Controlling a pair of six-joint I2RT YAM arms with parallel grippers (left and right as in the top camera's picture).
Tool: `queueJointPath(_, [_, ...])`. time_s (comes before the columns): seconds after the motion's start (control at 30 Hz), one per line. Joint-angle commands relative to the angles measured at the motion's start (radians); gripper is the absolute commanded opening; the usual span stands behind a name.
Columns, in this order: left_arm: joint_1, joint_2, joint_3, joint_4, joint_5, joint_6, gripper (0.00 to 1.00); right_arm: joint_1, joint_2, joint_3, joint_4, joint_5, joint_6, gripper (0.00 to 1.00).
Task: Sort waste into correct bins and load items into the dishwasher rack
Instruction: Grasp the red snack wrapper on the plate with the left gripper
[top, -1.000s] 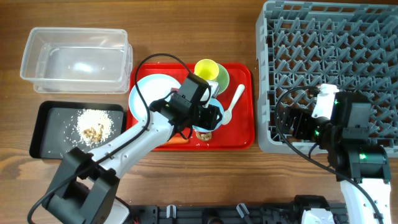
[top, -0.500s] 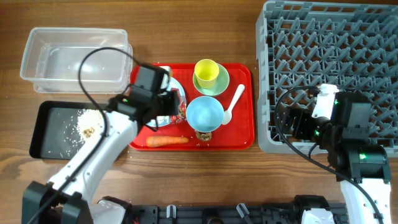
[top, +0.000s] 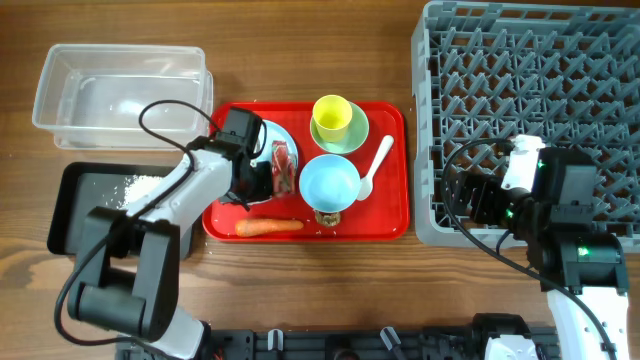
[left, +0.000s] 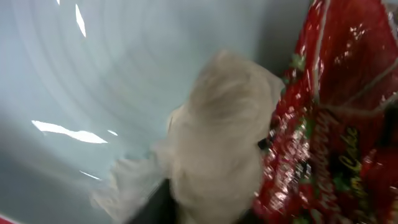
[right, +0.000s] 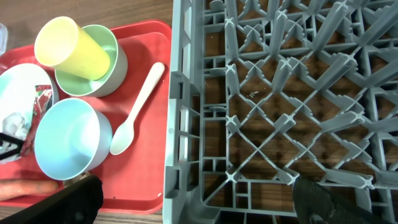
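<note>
Because the crumpled white tissue (left: 217, 143) touches the red snack wrapper (left: 329, 124) on the light blue plate (left: 124, 74), the left end effector (top: 262, 178), whose grip I cannot tell, could pinch both together.

A white spoon (right: 138, 106) is seen just left of the grey rack (right: 176, 118). Farther left, a blue bowl (right: 65, 143) is seen.

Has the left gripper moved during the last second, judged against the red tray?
Yes. The left gripper has moved left across the red tray, from above the light blue bowl to above the light blue plate.
</note>
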Motion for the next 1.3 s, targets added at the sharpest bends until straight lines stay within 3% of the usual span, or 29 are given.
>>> queueJointPath(0.0, [0.008,-0.037,0.012,-0.01,-0.053,-0.002,0.04,0.004,0.0,0.023,-0.003,-0.017,0.007,1.0])
queueJointPath(0.17, [0.077,-0.208,0.096,-0.051,-0.145,-0.001,0.04,0.004,0.0,0.023,-0.003,-0.017,0.007,1.0])
queueJointPath(0.33, [0.214,-0.332,0.109,0.068,-0.197,-0.002,0.04,0.004,0.0,0.023,-0.003,-0.017,0.008,1.0])
queueJointPath(0.5, [0.347,-0.255,0.108,0.225,-0.196,-0.002,0.06,0.004,0.0,0.023,-0.003,-0.017,0.008,1.0])
queueJointPath(0.53, [0.361,-0.228,0.108,0.266,-0.196,-0.002,0.13,0.004,0.0,0.023,-0.003,-0.017,0.008,1.0])
queueJointPath(0.6, [0.376,-0.194,0.108,0.326,-0.196,-0.002,0.53,0.004,0.0,0.023,-0.003,-0.017,0.008,1.0])
queueJointPath(0.63, [0.38,-0.184,0.108,0.355,-0.19,0.007,0.65,0.004,0.0,0.023,-0.004,-0.017,0.008,1.0])
queueJointPath(0.73, [0.378,-0.192,0.128,0.373,-0.11,0.058,0.73,0.004,0.0,0.023,-0.008,-0.017,0.007,1.0])
queueJointPath(0.97, [0.307,-0.231,0.151,0.159,0.097,0.058,0.71,0.004,0.0,0.023,-0.007,-0.016,0.007,1.0])
queueJointPath(1.07, [0.214,-0.201,0.141,0.029,0.107,0.059,0.73,0.004,0.0,0.023,-0.007,-0.017,0.007,1.0])
queueJointPath(1.27, [0.114,-0.093,0.088,0.036,0.108,0.057,0.76,0.004,0.0,0.023,-0.009,-0.017,0.008,1.0])
